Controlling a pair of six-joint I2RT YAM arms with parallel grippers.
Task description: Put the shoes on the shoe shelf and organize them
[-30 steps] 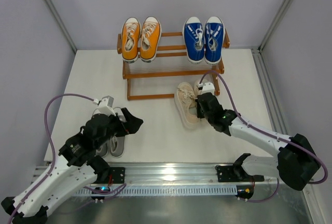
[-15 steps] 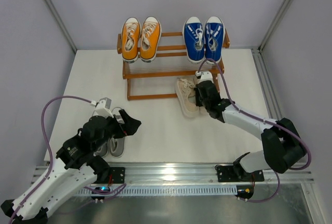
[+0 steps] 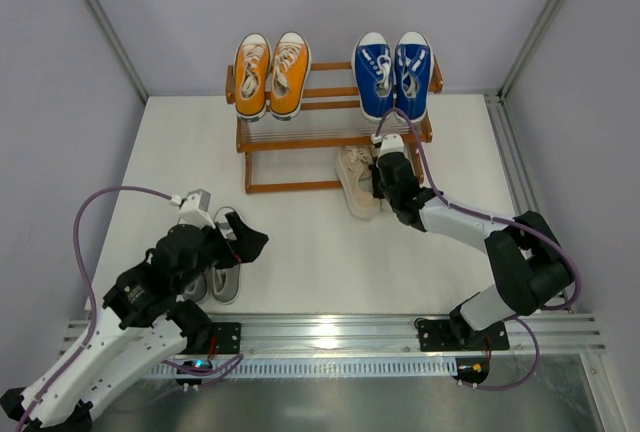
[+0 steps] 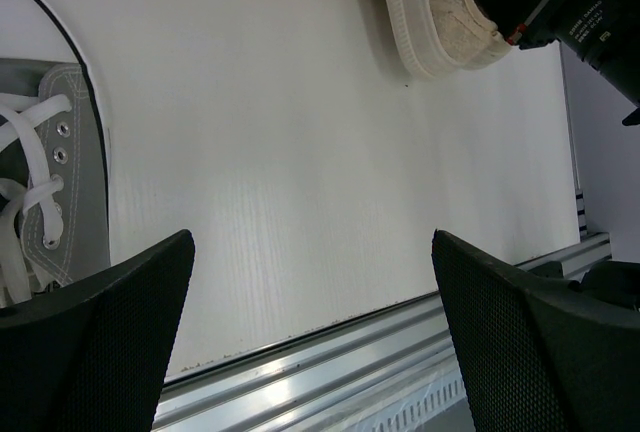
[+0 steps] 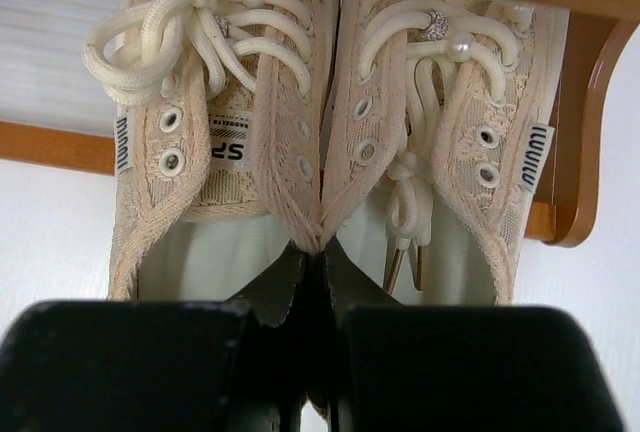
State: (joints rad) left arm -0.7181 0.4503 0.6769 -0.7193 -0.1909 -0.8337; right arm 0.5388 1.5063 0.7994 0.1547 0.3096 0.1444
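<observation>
Right gripper (image 5: 318, 264) pinches the touching inner collars of the cream sneakers (image 5: 268, 117), toes over the lower tier of the shoe shelf (image 5: 572, 132), right end; light, floppy canvas, probably flexes, so hold both collars; left gripper (image 4: 312, 337) spread, empty.

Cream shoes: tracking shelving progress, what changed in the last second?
The right end effector, shut on the cream shoes by their inner sides, pushed the pair away from the arms, toes now on the lower tier of the shelf. The left end effector stayed open near the grey shoes; orange shoes and blue shoes unmoved.
</observation>
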